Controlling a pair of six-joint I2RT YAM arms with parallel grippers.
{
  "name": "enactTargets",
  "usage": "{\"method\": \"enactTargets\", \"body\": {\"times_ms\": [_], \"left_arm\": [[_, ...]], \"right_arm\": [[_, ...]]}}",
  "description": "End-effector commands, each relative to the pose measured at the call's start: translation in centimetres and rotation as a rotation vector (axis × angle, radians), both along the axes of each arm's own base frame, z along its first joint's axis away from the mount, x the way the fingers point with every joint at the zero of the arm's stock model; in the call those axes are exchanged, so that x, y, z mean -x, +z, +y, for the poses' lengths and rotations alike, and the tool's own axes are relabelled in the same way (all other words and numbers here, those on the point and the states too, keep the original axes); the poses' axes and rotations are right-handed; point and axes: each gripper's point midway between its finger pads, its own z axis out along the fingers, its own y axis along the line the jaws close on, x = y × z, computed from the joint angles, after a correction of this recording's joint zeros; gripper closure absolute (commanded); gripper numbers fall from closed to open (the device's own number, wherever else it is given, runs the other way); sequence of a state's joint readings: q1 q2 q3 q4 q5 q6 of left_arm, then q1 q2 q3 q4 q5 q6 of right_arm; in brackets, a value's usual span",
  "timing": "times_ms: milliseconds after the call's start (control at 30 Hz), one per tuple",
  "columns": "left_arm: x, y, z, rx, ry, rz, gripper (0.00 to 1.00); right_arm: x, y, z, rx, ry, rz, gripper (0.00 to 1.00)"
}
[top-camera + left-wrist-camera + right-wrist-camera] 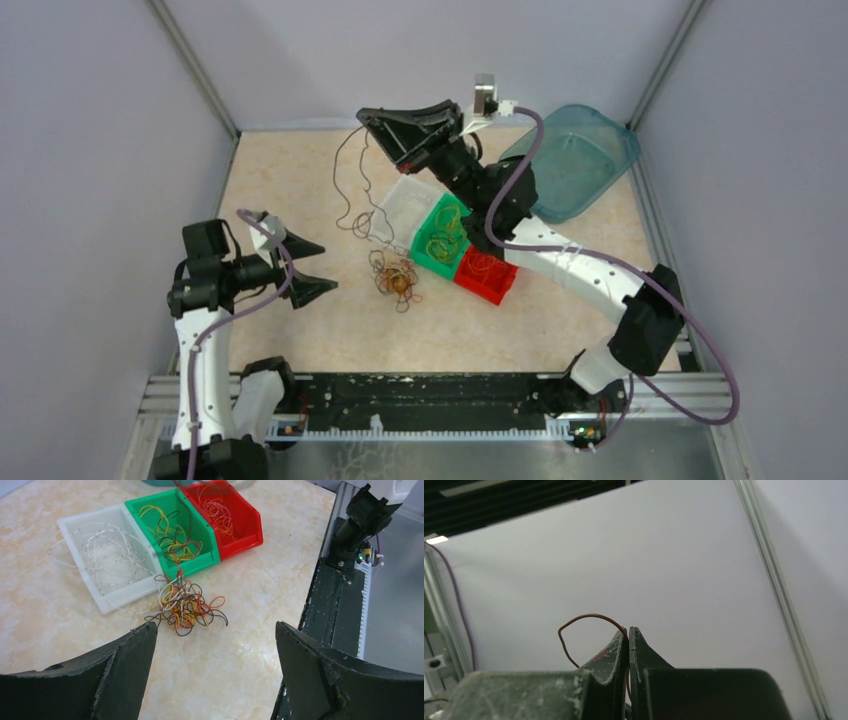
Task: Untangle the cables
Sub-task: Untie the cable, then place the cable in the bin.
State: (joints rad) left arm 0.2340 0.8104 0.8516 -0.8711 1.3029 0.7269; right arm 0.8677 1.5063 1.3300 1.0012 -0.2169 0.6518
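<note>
at nine o'clock, the black left gripper is gaping wide, empty. at centre, the light, floppy tangle of orange, red, yellow and brown cables is lying, likely graspable by an outer loop. at twelve o'clock, the right gripper is pinching one brown strand.

Pale grey walls close in on three sides, all in soft, even light. Aluminium posts run up the back corners. Down below, a beige marbled tabletop, with a black rail across its near edge. Up in the right wrist view, a bright strip light glows at the far left, beneath a dark slatted panel
</note>
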Motion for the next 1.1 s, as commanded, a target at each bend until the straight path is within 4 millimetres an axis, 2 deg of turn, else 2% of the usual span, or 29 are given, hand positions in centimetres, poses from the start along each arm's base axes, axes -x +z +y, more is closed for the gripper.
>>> {"method": "enactTargets", "body": {"times_ms": [0, 200, 400, 467, 533, 633, 700, 800, 900, 967, 1067], "left_arm": [[0.4, 1.4, -1.4, 0.065, -0.089, -0.081, 0.07], [0.1, 0.6, -3.2, 0.066, -0.105, -0.064, 0.08], [-1.0, 1.4, -3.6, 0.078, -0.088, -0.058, 0.11], [-1.3, 1.7, -3.5, 0.06, -0.084, -0.066, 0.12], [-1.7, 2.0, -3.4, 0.047, -0.071, -0.067, 0.14], [-1.7, 1.8, -3.3, 0.035, -0.059, -0.043, 0.18], [-1.6, 1.7, -3.2, 0.031, -0.057, -0.028, 0.18], [-1.4, 2.1, -3.1, 0.029, -0.052, -0.013, 0.16], [-1.4, 2.5, -3.1, 0.024, -0.047, 0.001, 0.15], [-1.5, 2.6, -3.0, 0.018, -0.041, 0.004, 0.13], [-1.7, 2.6, -2.8, 0.004, -0.023, 0.005, 0.11]], "right_arm": [[3.4, 8.2, -4.1, -0.204, 0.072, -0.047, 1.0], [5.5, 11.5, -4.8, -0.25, 0.144, -0.104, 1.0], [7.3, 14.6, -5.8, -0.225, 0.126, -0.194, 1.0], [7.1, 15.0, -5.9, -0.183, 0.078, -0.202, 1.0], [6.1, 14.4, -6.5, -0.144, 0.021, -0.187, 1.0], [3.6, 12.0, -7.5, -0.079, -0.065, -0.128, 1.0], [1.3, 9.2, -8.1, -0.013, -0.143, -0.074, 1.0], [-2.2, 4.3, -9.4, 0.09, -0.251, 0.003, 1.0], [-5.8, -1.8, -10.1, 0.204, -0.335, 0.084, 1.0], [-7.4, -5.1, -10.5, 0.265, -0.373, 0.119, 1.0], [-9.5, -9.1, -11.0, 0.333, -0.407, 0.17, 1.0]]}}
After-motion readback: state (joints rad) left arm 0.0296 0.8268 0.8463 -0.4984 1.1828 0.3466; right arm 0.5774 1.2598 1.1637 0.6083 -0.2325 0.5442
